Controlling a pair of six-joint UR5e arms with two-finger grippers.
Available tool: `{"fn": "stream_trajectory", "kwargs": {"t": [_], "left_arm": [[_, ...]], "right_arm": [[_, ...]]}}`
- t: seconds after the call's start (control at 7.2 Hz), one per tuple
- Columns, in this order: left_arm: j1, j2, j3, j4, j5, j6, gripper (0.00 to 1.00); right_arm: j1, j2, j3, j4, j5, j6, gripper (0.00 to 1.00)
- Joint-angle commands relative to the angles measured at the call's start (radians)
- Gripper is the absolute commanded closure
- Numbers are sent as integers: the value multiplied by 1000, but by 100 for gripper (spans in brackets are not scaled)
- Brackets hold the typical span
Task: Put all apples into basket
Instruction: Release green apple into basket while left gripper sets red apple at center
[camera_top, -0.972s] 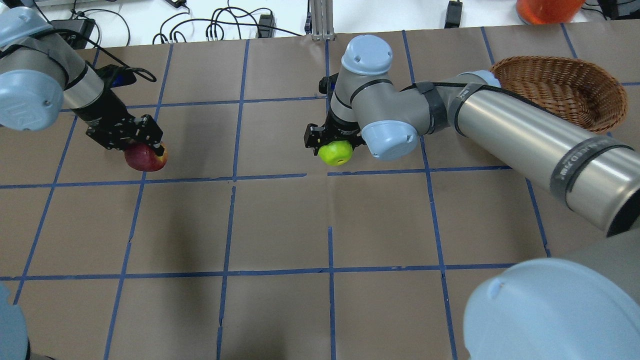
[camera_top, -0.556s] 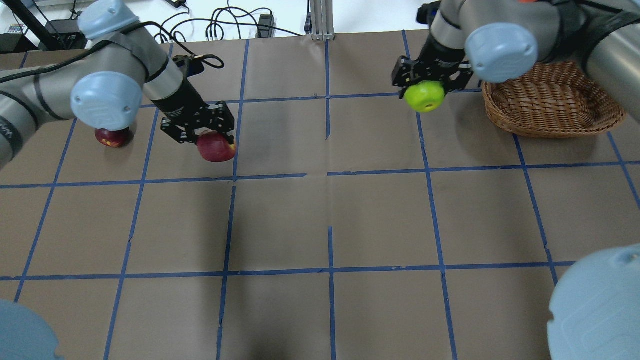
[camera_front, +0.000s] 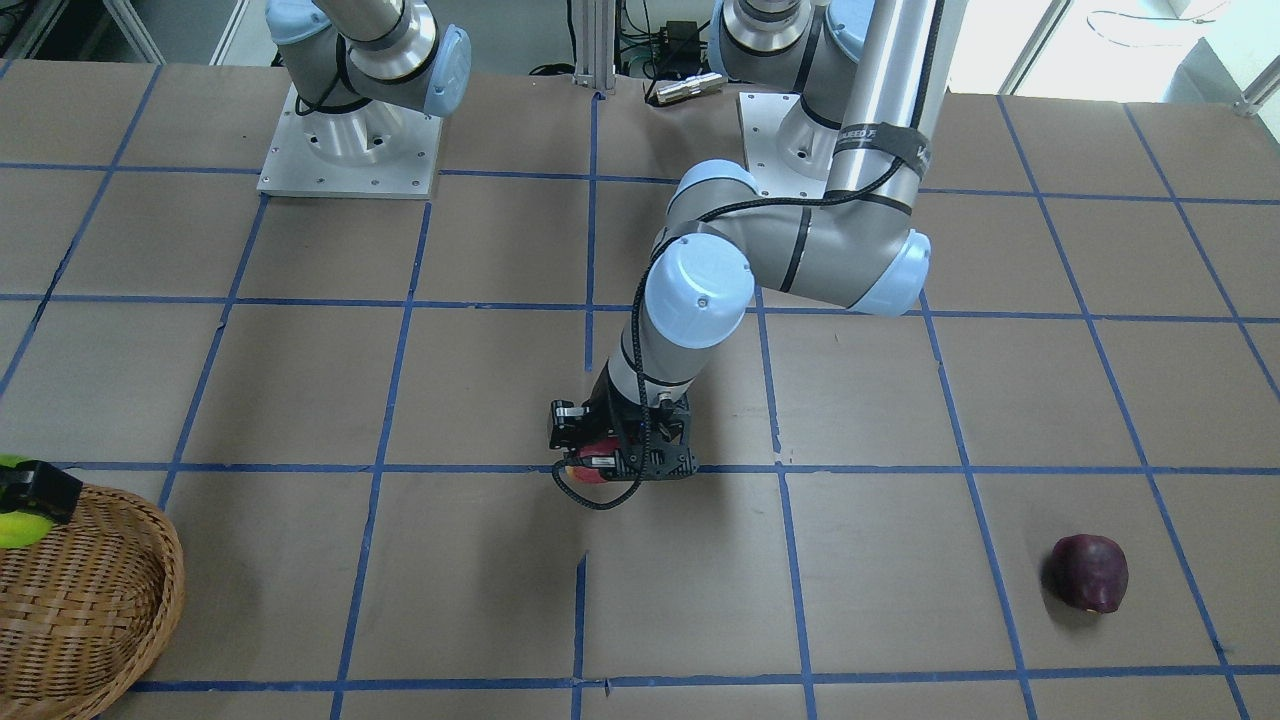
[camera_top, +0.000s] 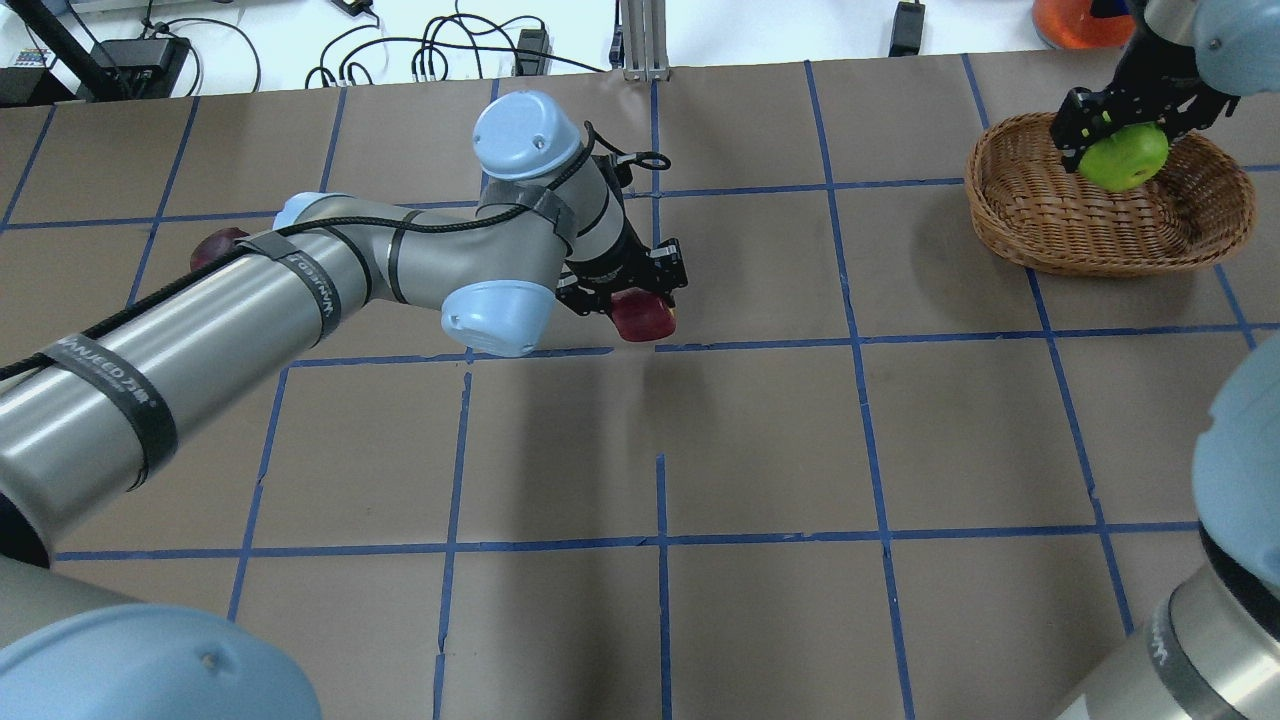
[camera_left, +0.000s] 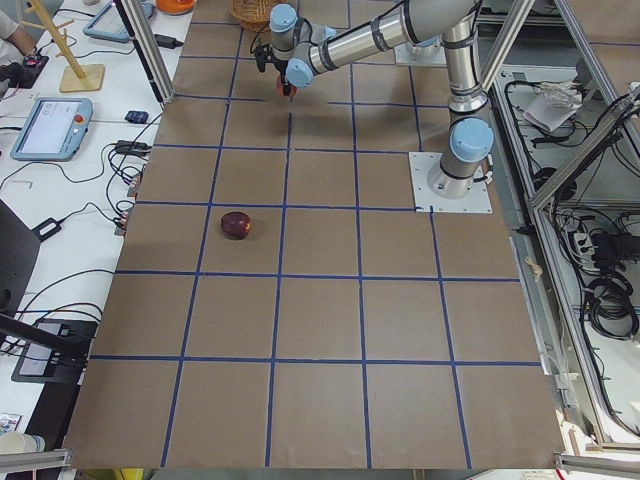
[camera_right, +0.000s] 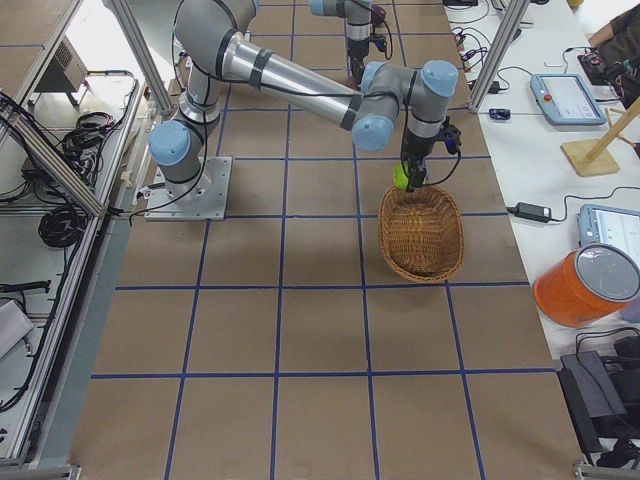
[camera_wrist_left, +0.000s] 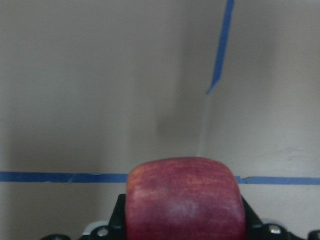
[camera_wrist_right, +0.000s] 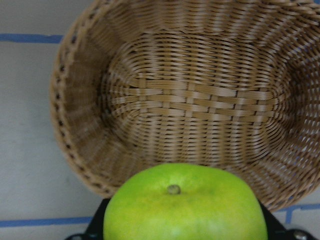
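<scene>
yellow-green apple (camera_top: 1127, 160) is clamped in the right gripper (camera_top: 1130, 135), held over the basket (camera_top: 1030, 240). red apple (camera_top: 645, 317) is clamped in the left gripper (camera_top: 640, 300), above mid-table. maroon apple (camera_front: 1088, 572) is seen lying on the table (camera_front: 300, 380), well apart.

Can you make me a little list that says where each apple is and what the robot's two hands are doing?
green apple: gripped by the right hand, over the basket
red apple: gripped by the left hand, above the middle of the table
dark apple: lying alone on the table, no hand near it
basket: no apple visible inside
apples not yet in the basket: all three
</scene>
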Motion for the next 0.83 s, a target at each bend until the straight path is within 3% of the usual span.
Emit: {"fn": "stream_trajectory", "kwargs": {"t": [0.0,0.14,0.42,0.56,0.69], "left_arm": [[-32,-25,-5,18,7,-27,1],[-32,-12,-4,10,12,-28,0],[49,51,20,-176,6,-48,0],[136,103,27,-227,4,-36,0],[228,139,27,-246,6,55,0]], "right_arm": [[-91,133,-3,-199,-44,-135,100],[-101,150,-9,-226,-42,-138,98],[-106,201,-5,-319,-45,-140,62],[-120,201,0,-317,-36,-142,11],[-134,204,4,-312,-35,-142,0]]}}
